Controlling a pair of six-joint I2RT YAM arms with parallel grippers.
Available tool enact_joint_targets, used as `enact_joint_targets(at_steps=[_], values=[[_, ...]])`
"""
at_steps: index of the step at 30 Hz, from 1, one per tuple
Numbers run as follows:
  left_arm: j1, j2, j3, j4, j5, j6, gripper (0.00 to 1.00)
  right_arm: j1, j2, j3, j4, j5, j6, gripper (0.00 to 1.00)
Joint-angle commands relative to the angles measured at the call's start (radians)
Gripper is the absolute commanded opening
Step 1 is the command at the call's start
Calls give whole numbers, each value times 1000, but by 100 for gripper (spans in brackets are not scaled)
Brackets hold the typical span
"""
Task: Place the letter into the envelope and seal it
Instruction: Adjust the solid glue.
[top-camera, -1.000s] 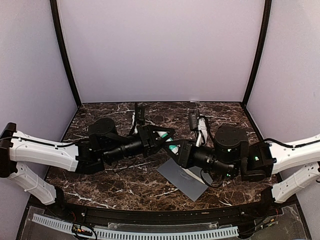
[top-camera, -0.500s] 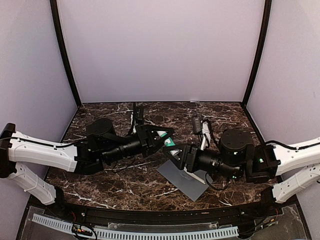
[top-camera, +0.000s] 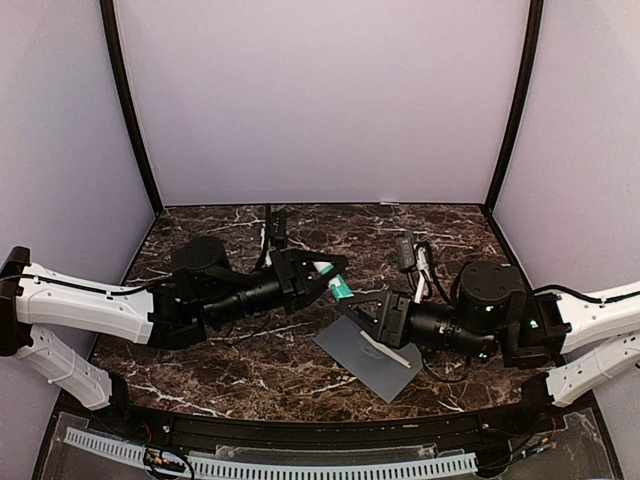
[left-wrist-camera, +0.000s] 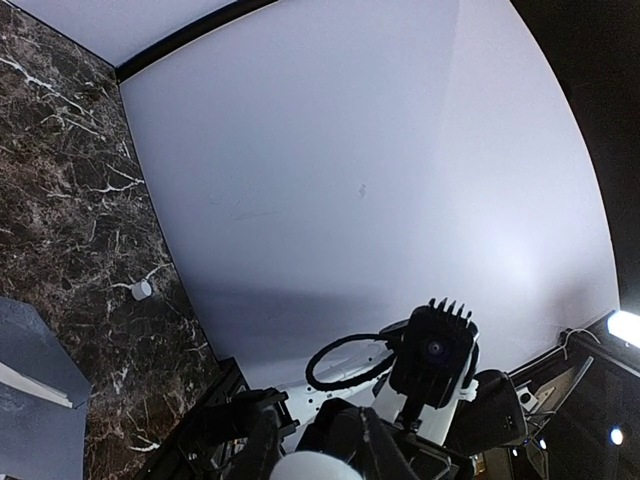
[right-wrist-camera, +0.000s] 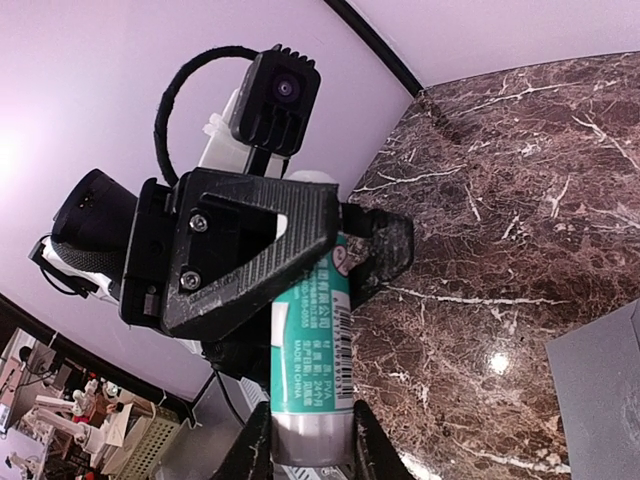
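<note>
A teal glue stick with a white cap hangs between my two grippers above the table. My left gripper is shut on its capped end; the white cap shows between the fingers in the left wrist view. My right gripper is part open at the grey base of the glue stick. The slate-grey envelope lies flat on the marble table under the right gripper, with a pale strip across it. It also shows in the left wrist view and the right wrist view. No separate letter shows.
The dark marble table is bounded by lilac walls at the back and both sides. A black rail runs along the near edge. Both arms reach in high over the middle of the table.
My right arm has drawn back to the right, so more of the envelope shows. The left arm has hardly moved. The glue stick stays between the two grippers.
</note>
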Motion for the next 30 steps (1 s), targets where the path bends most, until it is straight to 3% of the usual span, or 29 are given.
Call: enact_joint_targets(at_steps=[1,17,20,22,25,26,30], values=[[-6,-24,10,-8,18,31,0,5,-12,11,5,0,-12,25],[-12,6,19,18,45,21,0,4,29,39,11,-13,-10,27],[-13,8,20,18,46,21,0,4,30,40,16,-5,-10,19],[-13,7,19,18,47,20,1,4,25,38,16,3,-10,9],[-13,11,20,19,54,23,14,2,21,35,14,7,-11,0],[-13,13,22,21,58,23,25,1,21,35,14,4,-12,0],[-13,23,30,24,70,29,46,1,30,43,12,-5,-16,0]])
